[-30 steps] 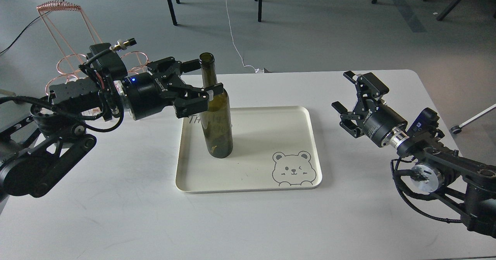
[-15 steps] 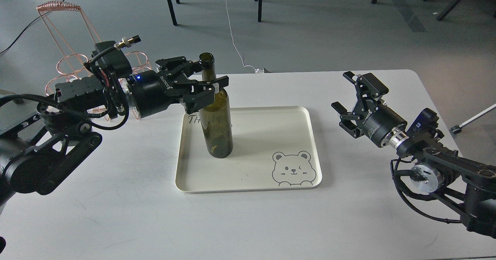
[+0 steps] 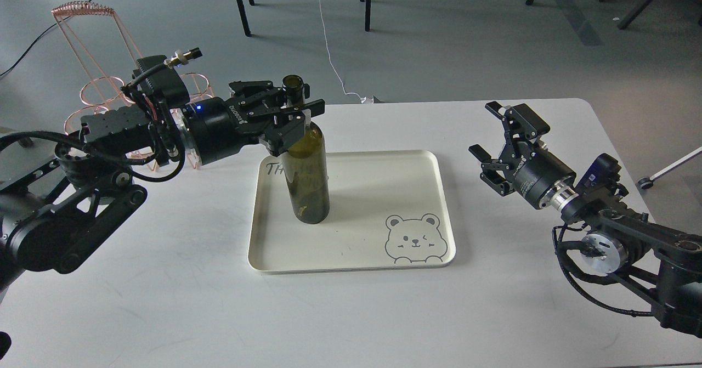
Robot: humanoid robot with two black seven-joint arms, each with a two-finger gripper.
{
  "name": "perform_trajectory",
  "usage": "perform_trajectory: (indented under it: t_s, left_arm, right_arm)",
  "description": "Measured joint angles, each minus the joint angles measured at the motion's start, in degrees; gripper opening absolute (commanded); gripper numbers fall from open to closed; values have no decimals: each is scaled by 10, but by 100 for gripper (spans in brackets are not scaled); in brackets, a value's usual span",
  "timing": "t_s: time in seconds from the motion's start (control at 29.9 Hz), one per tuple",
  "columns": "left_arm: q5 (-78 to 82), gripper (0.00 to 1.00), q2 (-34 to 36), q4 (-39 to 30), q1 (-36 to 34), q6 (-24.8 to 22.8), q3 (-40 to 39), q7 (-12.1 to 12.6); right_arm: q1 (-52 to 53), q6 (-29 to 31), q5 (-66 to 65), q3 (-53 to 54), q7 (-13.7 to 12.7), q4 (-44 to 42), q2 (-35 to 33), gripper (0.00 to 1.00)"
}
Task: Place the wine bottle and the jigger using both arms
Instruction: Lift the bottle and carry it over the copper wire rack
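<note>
A: Where are we standing with the wine bottle (image 3: 307,170)?

B: It is standing upright in the left half of the cream tray (image 3: 433,209), on the white table (image 3: 164,302). Our left gripper (image 3: 299,117) is sitting up at the neck, its 2 fingers closed on either side of the glass. We are judging them closed and holding the neck.

A: And the right gripper (image 3: 496,137)?

B: It is hovering well apart from the tray with its fingers wide open and empty. We are not seeing the jigger anywhere in this view.

A: So how are we finishing this step well?

B: We are judging the bottle standing and the grasp just made. We are wanting to keep both fingers closed on the neck, because a tall bottle nudged that high tips easily.

A: What is differing from 1 second ago?

B: The left gripper was open, around the neck; it is now closed, at the neck. The bottle and right arm are not moving.
</note>
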Motion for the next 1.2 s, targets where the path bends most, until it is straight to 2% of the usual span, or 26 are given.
perform_trajectory:
  t_s: [0.2, 0.33, 0.5, 0.67, 0.9, 1.2]
  left_arm:
    - [-2, 13, 2, -9, -25, -1, 0, 0]
    - [-11, 13, 17, -10, -65, -1, -2, 0]
    - [-46, 14, 73, 2, -144, -7, -1, 0]
    - [-64, 14, 140, 46, -198, -27, 0, 0]
    - [-74, 14, 202, 98, -210, -54, 0, 0]
    - [-74, 14, 206, 161, -205, -55, 0, 0]
  right_arm:
    - [0, 0, 0, 0, 0, 0, 0, 99]
    - [0, -1, 0, 0, 0, 0, 0, 99]
    - [0, -11, 0, 0, 0, 0, 0, 99]
    - [-2, -14, 0, 0, 0, 0, 1, 99]
    - [-4, -14, -1, 0, 0, 0, 5, 99]
    - [-4, -14, -1, 0, 0, 0, 11, 99]
